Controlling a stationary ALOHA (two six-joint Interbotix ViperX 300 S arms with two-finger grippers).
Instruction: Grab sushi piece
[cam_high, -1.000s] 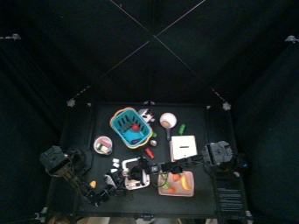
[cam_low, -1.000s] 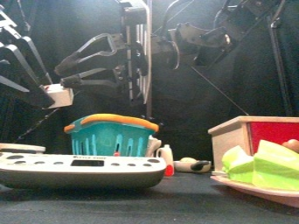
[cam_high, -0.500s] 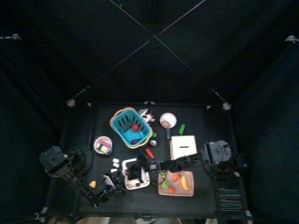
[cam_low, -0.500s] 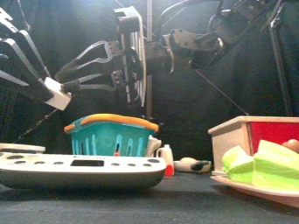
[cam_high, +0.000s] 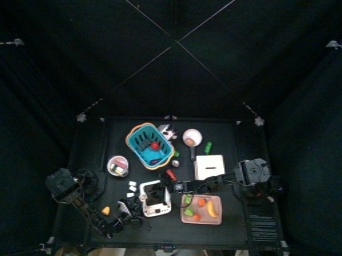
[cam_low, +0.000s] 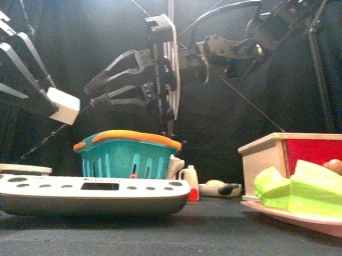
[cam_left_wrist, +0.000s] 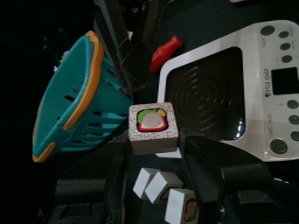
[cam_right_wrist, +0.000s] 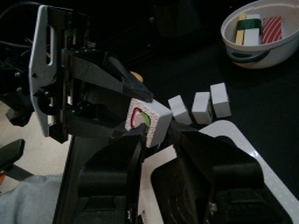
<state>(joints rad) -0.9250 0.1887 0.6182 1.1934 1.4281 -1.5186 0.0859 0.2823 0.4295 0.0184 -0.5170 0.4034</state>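
Front view: the left gripper (cam_low: 58, 103) hangs in the air at the left, well above the table, its two fingers closed on the sushi piece (cam_low: 62, 104). From here the piece shows only as a small pale block, clear of everything below. Under it and slightly to the right lie the white flat device (cam_low: 94, 192) and, farther back, the teal basket (cam_low: 127, 155). The right gripper (cam_low: 217, 52) hangs high, left of the middle, with nothing in it.

Top view: the device sits near the front of the table (cam_high: 94, 140), and the basket lies farther back. One arm comes in from each side, but the sushi piece is too small to pick out here.

Left wrist view: the sushi piece (cam_left_wrist: 152, 122) sits pinched at the fingertips, its white-rimmed face with a pink and green centre turned to the camera. The basket rim and the device lie below it.

Right wrist view: this gripper's own jaws stand apart and empty. Past them, the left arm holds the sushi piece (cam_right_wrist: 145, 118) between its fingers.

The piece looks grabbed, so the main risk is losing it. The hold is out at the tips on a small block, and a jerk or a loosened pinch could let it twist out and drop onto the device or into the basket. The right arm also hangs near the middle, so a careless swing could knock the left one.
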